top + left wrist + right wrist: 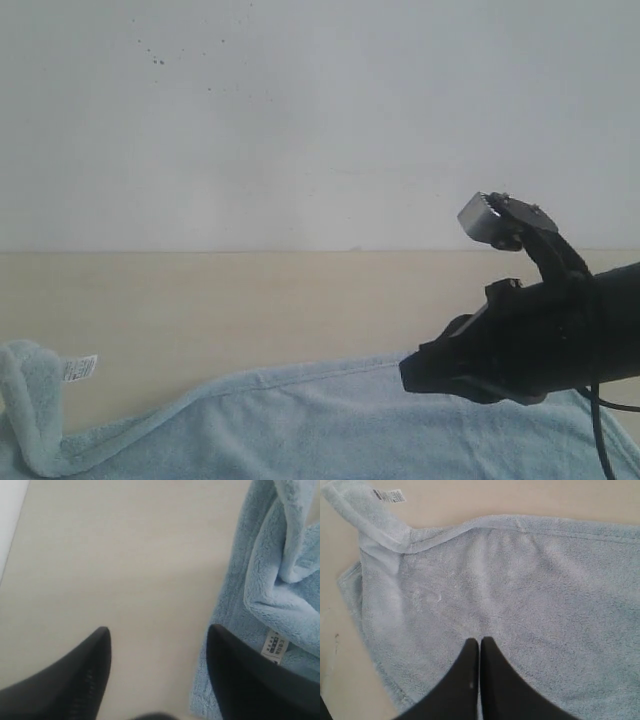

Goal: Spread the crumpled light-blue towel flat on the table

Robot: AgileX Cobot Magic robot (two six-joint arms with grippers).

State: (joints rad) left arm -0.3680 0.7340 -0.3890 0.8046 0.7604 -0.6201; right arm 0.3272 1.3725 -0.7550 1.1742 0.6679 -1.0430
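The towel (330, 420) lies along the bottom of the exterior frame on the table (250, 310), mostly flat; only its corner (30, 400) at lower left is turned up, label (80, 368) showing. Our left gripper (159, 630) hangs jaws apart over bare table just beside that fold, empty. Our right gripper (480, 642) is closed, empty, above the cloth at right. We judge the fold comes next: pinch its top layer only, draw it outward and low, while the right pins the cloth.
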